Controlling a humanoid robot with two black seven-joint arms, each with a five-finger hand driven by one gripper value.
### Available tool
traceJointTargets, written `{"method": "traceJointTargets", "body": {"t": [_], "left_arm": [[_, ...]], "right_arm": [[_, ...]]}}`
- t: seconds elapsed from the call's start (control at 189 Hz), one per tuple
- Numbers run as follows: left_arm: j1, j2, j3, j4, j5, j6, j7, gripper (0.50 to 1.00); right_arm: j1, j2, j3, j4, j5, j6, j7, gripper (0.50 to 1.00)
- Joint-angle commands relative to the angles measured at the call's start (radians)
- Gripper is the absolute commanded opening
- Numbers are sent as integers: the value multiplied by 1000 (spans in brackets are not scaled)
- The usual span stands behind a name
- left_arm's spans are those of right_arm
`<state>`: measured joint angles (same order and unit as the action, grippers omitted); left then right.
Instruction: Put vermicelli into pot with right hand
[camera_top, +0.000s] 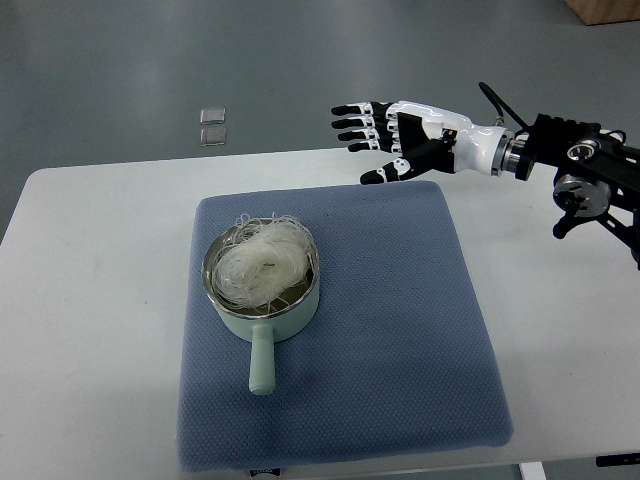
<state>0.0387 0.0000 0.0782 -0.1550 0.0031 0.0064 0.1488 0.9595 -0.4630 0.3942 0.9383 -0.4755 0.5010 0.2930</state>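
Top view, looking steeply down onto white table (90, 300) with blue-grey mat (400, 330). Near mat's left side, pale green pot (262, 300), handle pointing toward the near edge, holding a tangled white nest of vermicelli (258, 265). Above mat's far right corner, right hand (385, 135), entering from right, fingers spread and extended, holding nothing, well apart from pot.

One pot (262, 300), one vermicelli nest (262, 262) (inside), one mat (400, 330).
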Motion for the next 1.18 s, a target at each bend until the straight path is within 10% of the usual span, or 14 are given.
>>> {"method": "traceJointTargets", "body": {"t": [0.0,0.27,1.177], "left_arm": [[0,0,0,0,0,0,0,1000],[0,0,0,0,0,0,0,1000],[0,0,2,0,0,0,0,1000]], "right_arm": [[-80,-14,40,-4,104,-65,-23,907],[-166,4,89,-26,465,-268,-118,907],[-177,17,87,-26,565,-314,-132,924]]}}
